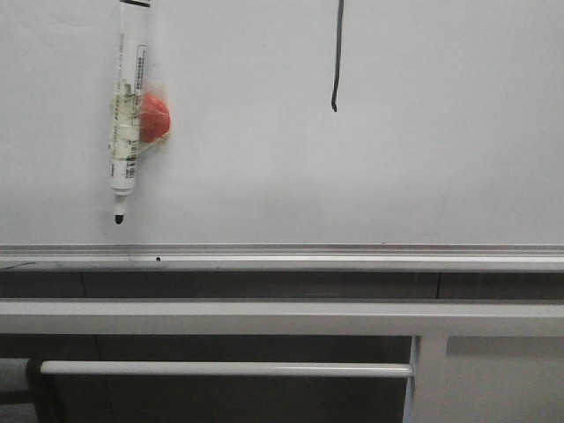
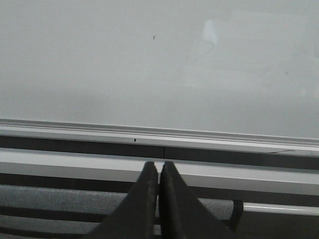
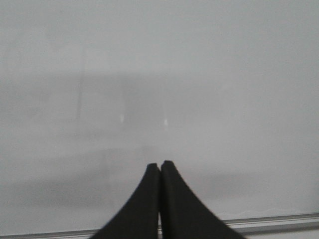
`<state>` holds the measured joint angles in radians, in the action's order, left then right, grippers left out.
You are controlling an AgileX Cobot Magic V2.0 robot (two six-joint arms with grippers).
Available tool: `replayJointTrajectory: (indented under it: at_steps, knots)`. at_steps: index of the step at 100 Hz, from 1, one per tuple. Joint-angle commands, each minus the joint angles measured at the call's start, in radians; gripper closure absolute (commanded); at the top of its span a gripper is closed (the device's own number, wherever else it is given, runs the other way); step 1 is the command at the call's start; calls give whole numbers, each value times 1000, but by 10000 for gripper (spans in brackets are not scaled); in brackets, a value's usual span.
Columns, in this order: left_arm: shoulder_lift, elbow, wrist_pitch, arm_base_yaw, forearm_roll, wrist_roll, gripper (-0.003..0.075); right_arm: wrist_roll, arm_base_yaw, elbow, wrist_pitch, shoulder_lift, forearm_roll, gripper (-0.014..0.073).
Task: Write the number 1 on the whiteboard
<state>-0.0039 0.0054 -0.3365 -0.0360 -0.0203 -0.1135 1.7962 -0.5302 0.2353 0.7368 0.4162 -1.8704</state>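
Filling about the upper three-fifths of the front view, the whiteboard (image 1: 370, 176) is a pale grey-white sheet that ends at a silver lower rail (image 1: 282, 257); below that run white metal bars (image 1: 264, 317) against a dark gap. Both wrist views face the same board from close in.

At the upper left of the front view a white marker pen (image 1: 125, 123) hangs tip down against the board, fixed by clear tape to a red round holder (image 1: 155, 118). Its black tip points at the rail but stops well above it.

At the upper middle of the front view sits the number 1 (image 1: 337, 62), a thin black near-vertical stroke that runs off the top of the frame and ends low in a slight hook. It stands well apart from the pen.

Neither arm shows in the front view. In the wrist views the left hand (image 2: 159, 172) and the right hand (image 3: 159, 169) each have their dark fingers pressed together with nothing between them.

Judging by the stroke on the board and the pen parked on its holder, the writing looks done. Doing the rest well would mean keeping both empty hands clear of the fresh ink so it does not smear, and leaving the pen seated as it is. Whether the stroke's top is cleanly finished cannot be told, since it is cut off.
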Motion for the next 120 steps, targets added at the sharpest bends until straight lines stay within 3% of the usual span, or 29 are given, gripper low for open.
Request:
replayJointTrajectory:
  at_steps: [1, 24, 120]
  knots:
    - [-24, 8, 69, 3, -4, -11, 741, 5, 7, 25, -21, 4, 18, 657]
    - [-24, 6, 63, 3, 74, -11, 741, 5, 7, 25, -21, 4, 18, 657]
    - [-24, 6, 63, 3, 74, -11, 741, -29, 7, 25, -29, 4, 28, 657]
